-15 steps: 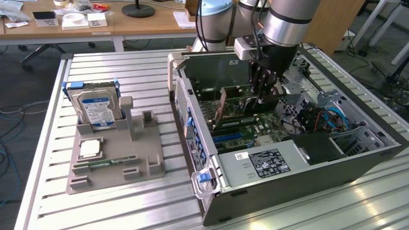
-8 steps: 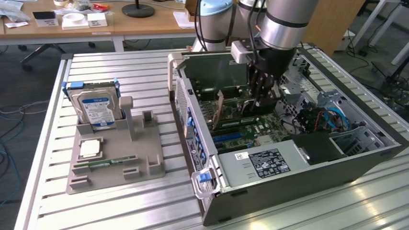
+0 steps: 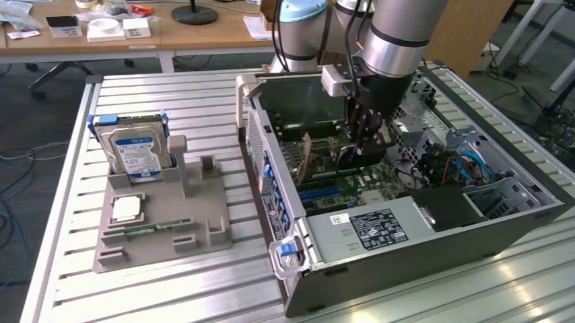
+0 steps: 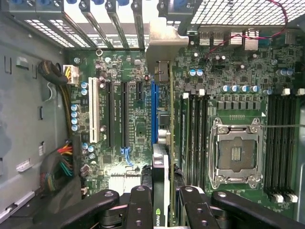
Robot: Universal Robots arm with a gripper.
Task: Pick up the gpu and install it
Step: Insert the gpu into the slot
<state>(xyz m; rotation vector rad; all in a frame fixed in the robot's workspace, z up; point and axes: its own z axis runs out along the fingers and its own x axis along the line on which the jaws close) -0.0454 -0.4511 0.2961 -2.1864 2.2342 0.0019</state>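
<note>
- Hand position: lowered into the open computer case, directly above the motherboard, with the arm reaching down from above.
- Hand state: partly closed, with the gpu clamped edge-on between the two black fingers; the jaws stand only as wide as the card is thick.
- Gpu location: held upright inside the case, in line with the blue expansion slot on the motherboard. In the exterior view the gpu hangs below the hand, near the centre of the board. Whether its lower edge touches the slot cannot be told.
- Gpu bracket: the metal end plate sits close to the rear slot openings of the case.
- Motherboard layout, wrist view: a white slot and black slots lie on one side of the card; the memory slots and the empty processor socket lie on the other.
- Case position: lying on its side on the slatted metal surface, open face up, toward the exterior view's right.
- Parts holder: a grey tray on the surface toward the exterior view's left, well apart from the case.
- Holder contents: a silver hard drive with a blue label stands upright in the holder, and a slim green memory stick lies flat near its middle.
</note>
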